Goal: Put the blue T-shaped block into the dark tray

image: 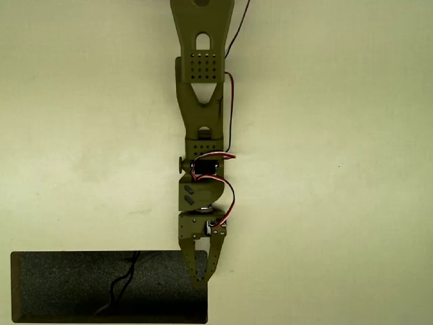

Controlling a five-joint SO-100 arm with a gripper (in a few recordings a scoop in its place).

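The dark tray (67, 288) lies at the bottom left of the overhead view, long and black with a speckled floor and a thin black wire-like mark (122, 281) on it. My olive-green arm reaches down from the top centre. My gripper (201, 279) hangs over the tray's right end, its two fingers drawn together to a point at the tips, and nothing shows between them. The blue T-shaped block is hidden or out of view.
The pale cream table (325, 203) spreads wide on both sides of the arm. Red and black cables (230, 145) run along the arm's right side. The tray's lower edge sits at the bottom of the picture.
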